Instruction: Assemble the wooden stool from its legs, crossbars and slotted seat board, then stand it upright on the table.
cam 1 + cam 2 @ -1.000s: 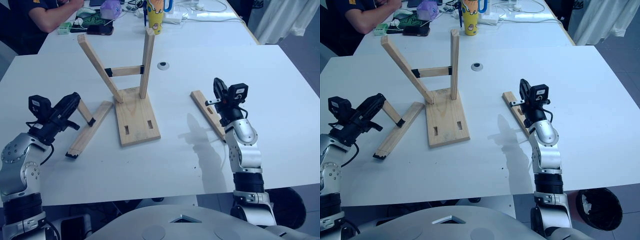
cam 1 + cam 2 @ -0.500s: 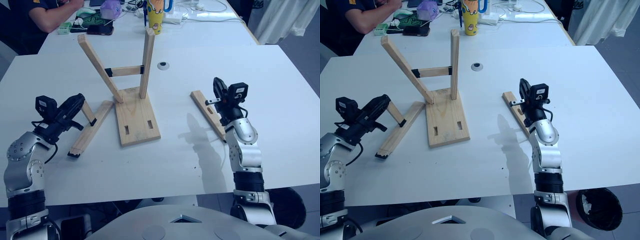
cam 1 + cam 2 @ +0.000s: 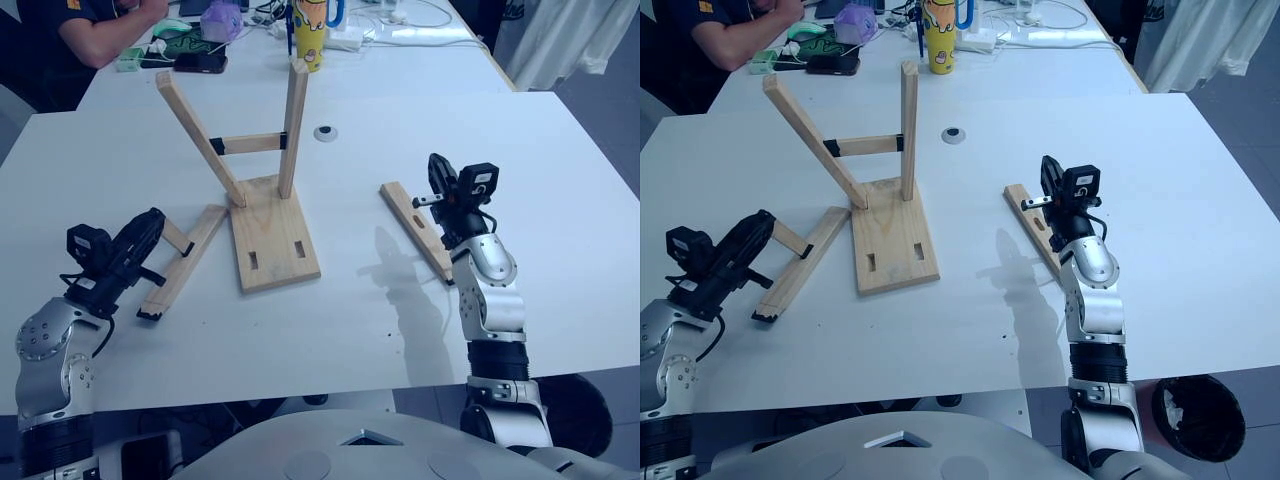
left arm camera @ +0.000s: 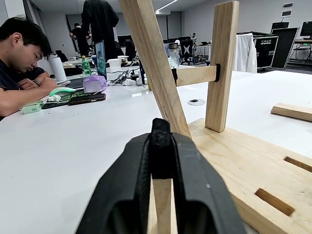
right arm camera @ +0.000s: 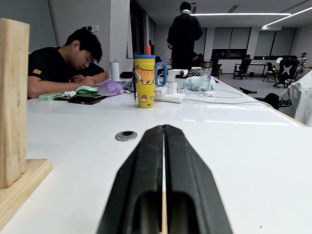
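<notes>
Over on the left, the left hand [image 3: 155,220] is hovering low over the white bench [image 3: 120,150], its fingers pinching in on the free end of a short crossbar [image 3: 178,240]. In the left wrist view a strip of wood is showing between them. That crossbar is joining a loose leg [image 3: 183,262], which is lying flat just left of the seat board [image 3: 272,225]. The seat board is lying flat near the middle, two empty slots facing up. Two legs [image 3: 293,130] are standing out of its far end, one upright and one leaning left, with a second crossbar [image 3: 250,143] linking them. Further right, apart, another wooden piece [image 3: 410,220] is lying flat. The right hand [image 3: 435,165] is hanging just above it, fingers pressed together, holding nothing.
</notes>
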